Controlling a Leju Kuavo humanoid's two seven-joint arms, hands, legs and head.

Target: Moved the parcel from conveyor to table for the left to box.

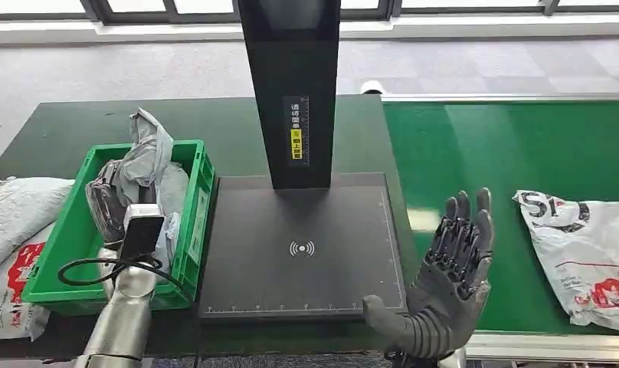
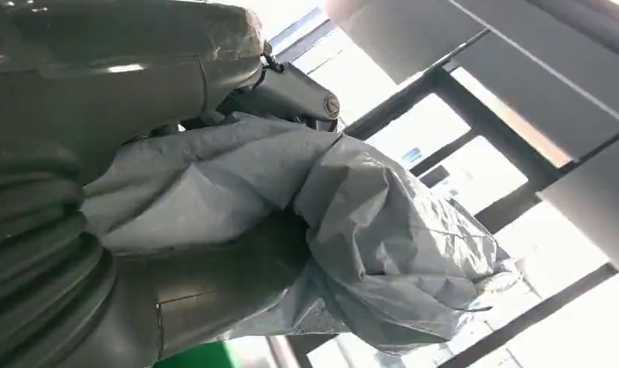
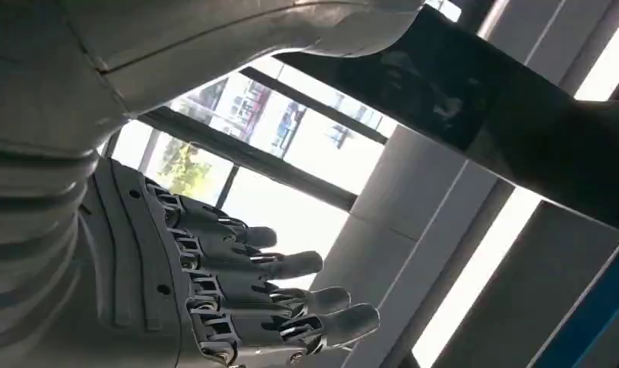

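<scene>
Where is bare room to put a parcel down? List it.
The dark scanner pad, between the green crate and the right hand, is bare. The conveyor is bare up to the white parcel. The crate is crowded with the grey parcel the left hand grips.

Crate (image 1: 190, 222) left of scanner pad (image 1: 306, 253), conveyor (image 1: 475, 146) right.

Black scanner stand (image 1: 291, 92) rises from its pad (image 1: 302, 249).

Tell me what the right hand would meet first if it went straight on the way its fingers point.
Probably nothing soon: the right hand points up and forward along the conveyor's near edge, left of the white parcel. Depth is unclear.
</scene>
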